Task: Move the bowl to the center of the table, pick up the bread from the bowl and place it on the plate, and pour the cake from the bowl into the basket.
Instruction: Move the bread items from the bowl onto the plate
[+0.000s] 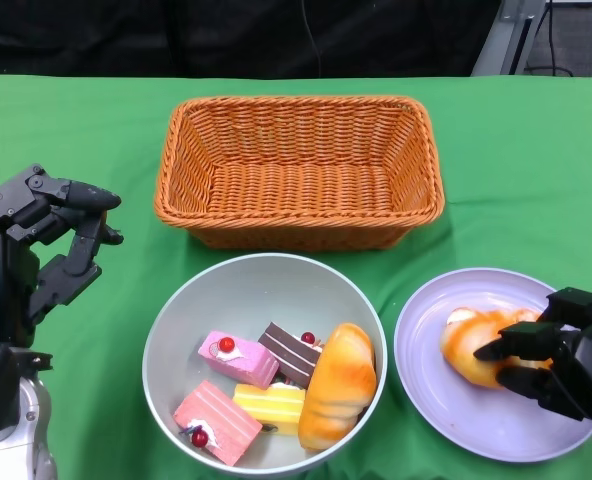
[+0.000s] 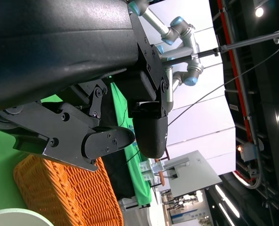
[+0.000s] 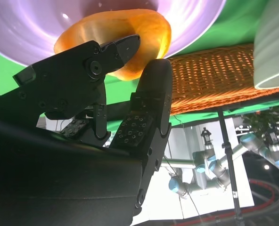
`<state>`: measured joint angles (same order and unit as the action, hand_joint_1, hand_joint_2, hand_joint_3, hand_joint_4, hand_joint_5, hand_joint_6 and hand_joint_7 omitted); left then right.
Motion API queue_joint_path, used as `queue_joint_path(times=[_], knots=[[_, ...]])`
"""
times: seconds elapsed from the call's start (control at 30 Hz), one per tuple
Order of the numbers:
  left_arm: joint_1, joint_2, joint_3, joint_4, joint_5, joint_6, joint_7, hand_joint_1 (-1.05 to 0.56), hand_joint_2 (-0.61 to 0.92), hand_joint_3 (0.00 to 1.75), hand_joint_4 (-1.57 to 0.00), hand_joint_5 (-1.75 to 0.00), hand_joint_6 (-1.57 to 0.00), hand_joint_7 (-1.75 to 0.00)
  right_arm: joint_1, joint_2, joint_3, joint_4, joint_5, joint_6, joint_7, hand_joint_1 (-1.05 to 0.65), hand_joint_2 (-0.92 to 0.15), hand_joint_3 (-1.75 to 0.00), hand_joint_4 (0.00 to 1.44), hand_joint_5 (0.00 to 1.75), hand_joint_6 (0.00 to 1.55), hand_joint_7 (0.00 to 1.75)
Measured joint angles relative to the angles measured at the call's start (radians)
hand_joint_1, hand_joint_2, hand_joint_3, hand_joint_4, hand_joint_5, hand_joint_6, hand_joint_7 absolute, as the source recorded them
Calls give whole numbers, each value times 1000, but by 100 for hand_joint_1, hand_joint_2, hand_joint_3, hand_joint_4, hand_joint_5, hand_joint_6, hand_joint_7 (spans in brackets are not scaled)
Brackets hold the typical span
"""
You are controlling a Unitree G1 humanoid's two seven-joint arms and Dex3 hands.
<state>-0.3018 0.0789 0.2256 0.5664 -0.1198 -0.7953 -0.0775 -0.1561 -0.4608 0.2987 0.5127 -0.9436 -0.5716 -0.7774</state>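
The grey bowl (image 1: pixel 181 320) stands on the green desk (image 1: pixel 516 170), near its middle, directly in front of the wicker basket (image 1: pixel 298 170) and just left of the lilac plate (image 1: pixel 431 380). Inside the bowl lie four cake pieces: a pink one with a cherry (image 1: pixel 238 358), a chocolate one (image 1: pixel 292 352), a yellow one (image 1: pixel 270 404) and a second pink one (image 1: pixel 216 422). A bread loaf (image 1: pixel 336 386) leans against the bowl's right inner wall, beside the cakes.

A second bread piece (image 1: pixel 468 342) lies on the plate, left of its middle. The right hand (image 1: pixel 551 355) is at this piece from the right side. In the right wrist view the fingers (image 3: pixel 123 49) are opening around the bread (image 3: pixel 149 33), one above and one below it; the hand is letting go of the bread, which rests on the plate (image 3: pixel 26 33).

The left hand (image 1: pixel 51 245) hovers over the desk to the left of the bowl and basket, well apart from the bowl. Its fingers (image 2: pixel 106 143) are nearly closed, with nothing between them; the hand is empty. The basket (image 2: pixel 59 197) shows just beyond its fingers in the left wrist view.
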Motion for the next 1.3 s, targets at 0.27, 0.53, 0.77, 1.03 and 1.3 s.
queue_joint_path(times=[0.27,0.53,0.77,1.03,1.3], knots=[[0,0,0,2,0,-2,-1,-11,79,63,-84,-144,-90,-99,69,-17,-2,-181,14,111,139,-20,-72,0,68,6,69,0],[0,0,0,1,3,-1,0,-11,78,66,-85,-145,-89,-103,120,-23,-6,-299,57,143,235,-31,-71,0,46,0,62,0],[0,0,-2,1,-2,-1,-5,-11,77,67,-86,-146,-88,-105,142,-18,-21,-351,99,177,277,-37,-73,-1,42,0,59,0],[0,0,-2,1,-1,-1,-5,-12,77,68,-86,-146,-88,-105,160,-16,-43,-413,133,193,331,-39,-76,-2,45,2,53,0],[0,-1,-6,-7,-2,5,-5,-11,76,68,-86,-146,-89,-104,165,-33,-67,-553,225,159,507,-50,-78,-1,62,9,58,2]])
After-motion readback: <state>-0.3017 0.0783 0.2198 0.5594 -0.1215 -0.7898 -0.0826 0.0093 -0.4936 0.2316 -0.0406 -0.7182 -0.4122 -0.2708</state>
